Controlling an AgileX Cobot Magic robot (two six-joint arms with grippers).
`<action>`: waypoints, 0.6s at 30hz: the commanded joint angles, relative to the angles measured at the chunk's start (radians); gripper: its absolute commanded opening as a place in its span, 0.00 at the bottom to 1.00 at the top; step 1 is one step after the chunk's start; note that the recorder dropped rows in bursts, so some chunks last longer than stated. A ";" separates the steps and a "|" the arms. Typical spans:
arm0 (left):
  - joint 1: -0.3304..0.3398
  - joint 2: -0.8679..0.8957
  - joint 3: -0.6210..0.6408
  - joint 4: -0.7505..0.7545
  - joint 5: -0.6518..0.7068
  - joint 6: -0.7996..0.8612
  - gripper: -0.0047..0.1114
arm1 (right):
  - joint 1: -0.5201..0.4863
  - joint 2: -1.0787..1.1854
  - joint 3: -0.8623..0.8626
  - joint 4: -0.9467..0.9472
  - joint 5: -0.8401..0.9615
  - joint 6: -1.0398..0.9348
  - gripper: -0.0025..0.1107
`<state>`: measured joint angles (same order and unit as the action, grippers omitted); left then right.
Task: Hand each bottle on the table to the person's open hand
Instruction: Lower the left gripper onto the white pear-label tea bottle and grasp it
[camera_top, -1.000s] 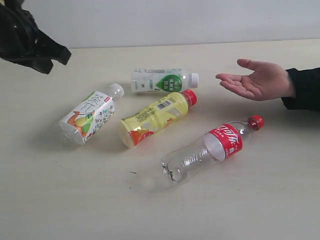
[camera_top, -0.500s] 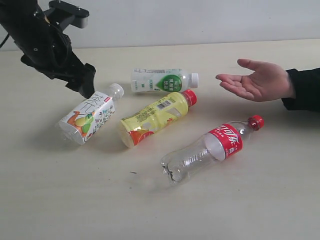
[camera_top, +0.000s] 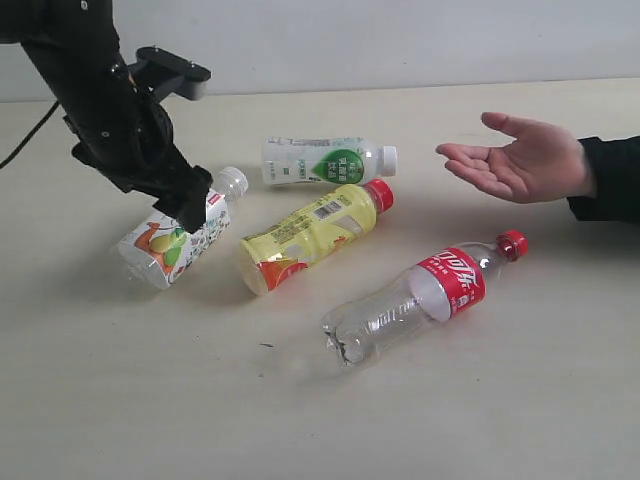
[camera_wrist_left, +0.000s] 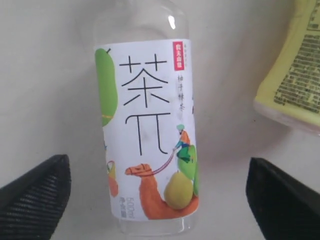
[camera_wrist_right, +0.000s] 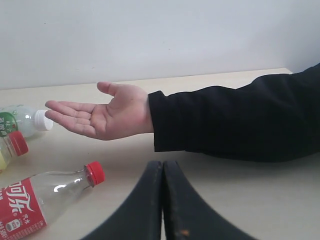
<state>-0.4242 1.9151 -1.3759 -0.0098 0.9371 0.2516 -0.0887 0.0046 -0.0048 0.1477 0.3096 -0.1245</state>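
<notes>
Left gripper (camera_wrist_left: 160, 197) gapes wide over the fruit bottle (camera_top: 158, 246), toward the table's (camera_top: 120, 390) left edge. Yellow bottle (camera_top: 310, 232) lies just beside it; green bottle (camera_top: 325, 160) and red bottle (camera_top: 425, 295) lie apart. Right gripper (camera_wrist_right: 162, 200) is closed and empty near the hand (camera_top: 520, 162) by the right edge.

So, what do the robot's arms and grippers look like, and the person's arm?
The left arm is black and bulky, with a thin black cable beside it. Its fingers are black with a fine woven texture. The right gripper is smooth, black and tapering. The person's hand is bare, with a black sleeve.
</notes>
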 joint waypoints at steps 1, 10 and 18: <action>-0.005 0.045 -0.007 -0.009 -0.006 -0.002 0.81 | -0.006 -0.005 0.005 0.002 -0.008 -0.005 0.02; -0.005 0.157 -0.007 -0.002 -0.078 -0.002 0.81 | -0.006 -0.005 0.005 0.002 -0.008 -0.005 0.02; -0.005 0.167 -0.007 -0.002 -0.066 -0.041 0.49 | -0.006 -0.005 0.005 0.002 -0.008 -0.005 0.02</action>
<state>-0.4242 2.0805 -1.3805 -0.0098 0.8712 0.2424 -0.0887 0.0046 -0.0048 0.1477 0.3096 -0.1245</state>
